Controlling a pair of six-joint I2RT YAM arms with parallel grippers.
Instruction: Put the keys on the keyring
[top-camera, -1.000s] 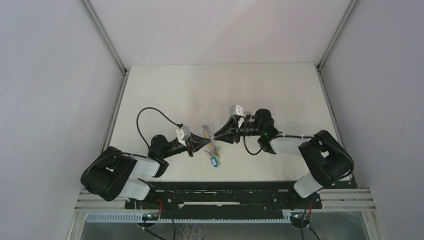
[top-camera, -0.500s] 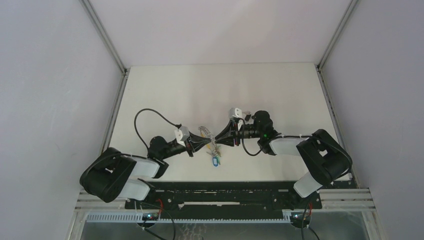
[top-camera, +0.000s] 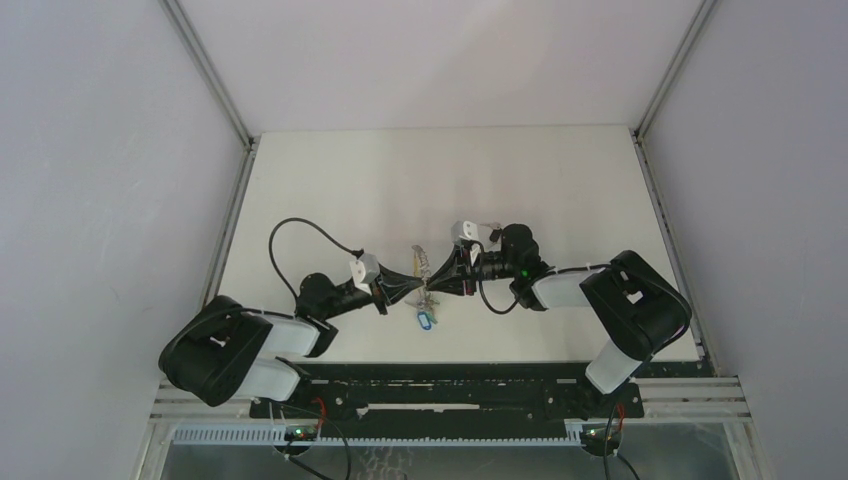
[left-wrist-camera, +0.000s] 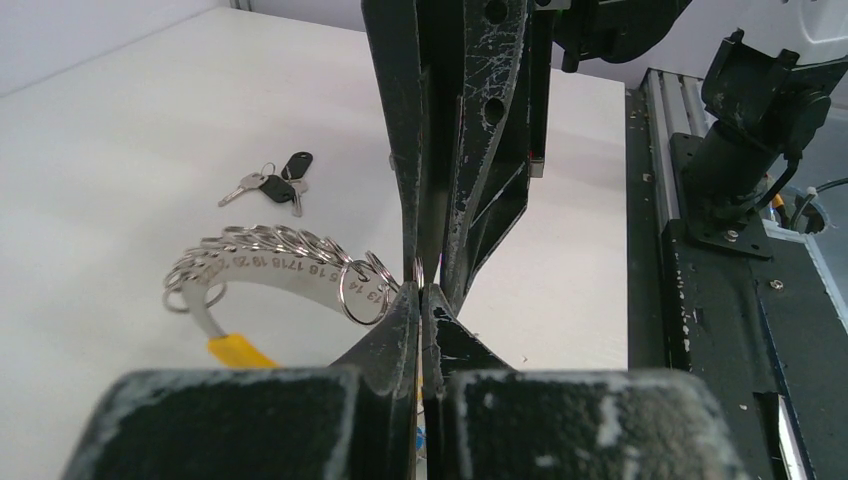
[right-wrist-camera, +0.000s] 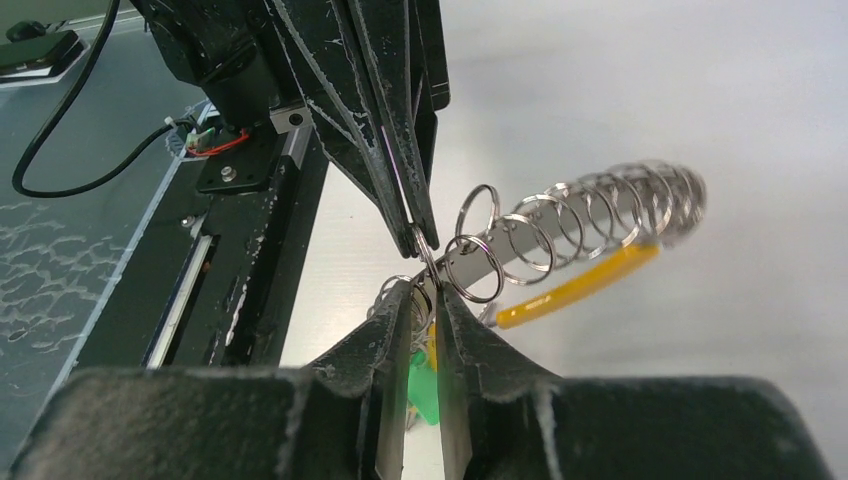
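Note:
The keyring (top-camera: 421, 262) is a curved silver strip strung with small numbered rings (left-wrist-camera: 270, 255). It is held above the table between the two arms. My left gripper (left-wrist-camera: 420, 292) is shut, with a thin ring of the keyring pinched at its tip. My right gripper (right-wrist-camera: 425, 292) meets it tip to tip. The right jaws stand a narrow slit apart around a small ring, and whether they pinch it does not show. Keys with green (right-wrist-camera: 420, 385), yellow (right-wrist-camera: 580, 285) and blue tags hang below (top-camera: 425, 320). Two black-headed keys (left-wrist-camera: 275, 187) lie loose on the table.
The white table (top-camera: 440, 180) lies between grey walls. A black rail with cabling (top-camera: 450, 385) runs along its near edge by the arm bases. A black cable (top-camera: 300, 232) loops up from the left arm.
My right gripper has moved down slightly and its jaws have narrowed. The keyring has swung slightly to the right, and the left arm has barely moved.

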